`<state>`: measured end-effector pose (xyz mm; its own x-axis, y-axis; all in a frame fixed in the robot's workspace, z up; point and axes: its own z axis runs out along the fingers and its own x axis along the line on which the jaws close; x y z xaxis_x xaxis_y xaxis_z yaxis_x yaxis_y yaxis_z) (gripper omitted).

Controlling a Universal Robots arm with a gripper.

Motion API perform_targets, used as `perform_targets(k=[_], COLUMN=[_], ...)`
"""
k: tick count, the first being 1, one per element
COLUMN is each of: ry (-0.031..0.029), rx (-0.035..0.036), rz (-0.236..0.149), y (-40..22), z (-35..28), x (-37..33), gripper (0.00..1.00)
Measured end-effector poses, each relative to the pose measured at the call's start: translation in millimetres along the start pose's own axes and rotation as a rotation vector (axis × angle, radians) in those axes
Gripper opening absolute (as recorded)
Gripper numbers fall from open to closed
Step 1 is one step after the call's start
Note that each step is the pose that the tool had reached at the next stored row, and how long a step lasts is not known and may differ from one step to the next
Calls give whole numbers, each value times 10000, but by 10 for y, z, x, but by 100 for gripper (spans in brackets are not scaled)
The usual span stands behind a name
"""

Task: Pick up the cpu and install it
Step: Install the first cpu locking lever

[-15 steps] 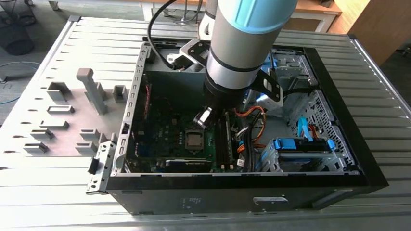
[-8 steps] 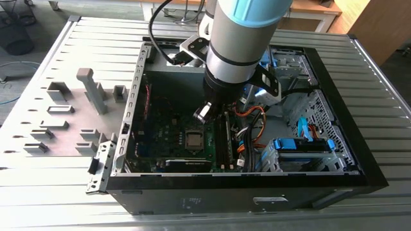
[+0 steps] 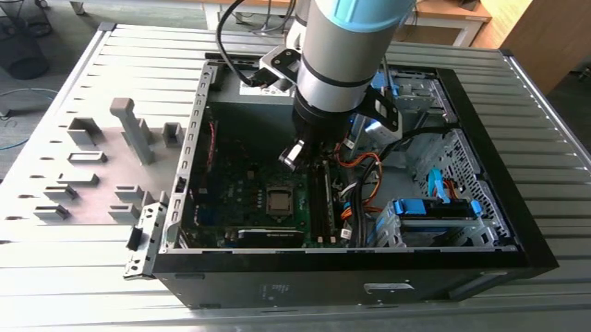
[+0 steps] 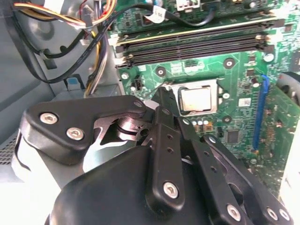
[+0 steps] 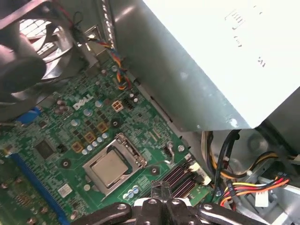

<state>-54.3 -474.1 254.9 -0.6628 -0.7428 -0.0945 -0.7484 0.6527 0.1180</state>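
Resting in its socket (seated): cpu (image 5: 109,169).

The cpu (image 5: 111,169) is a small flat square chip with a dull silvery top (slightly tan in both wrist views (image 4: 198,99)). It lies level in its socket (image 3: 282,200) on the green board.

Ribbed grey tabletop (image 3: 138,62) spreads wide under even light; beyond its far edge, grey floor (image 3: 138,10) with a dark bin (image 3: 23,55) at the exterior view's left; wooden desk (image 3: 452,17) and cabinet (image 3: 544,34) stand at the right.
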Motion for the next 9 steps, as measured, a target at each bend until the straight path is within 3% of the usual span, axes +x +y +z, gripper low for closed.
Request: perform_targets(k=[9], ry=[-2], rx=[-2], rz=[-1], y=[66], z=[37], x=[-110], gripper=[11])
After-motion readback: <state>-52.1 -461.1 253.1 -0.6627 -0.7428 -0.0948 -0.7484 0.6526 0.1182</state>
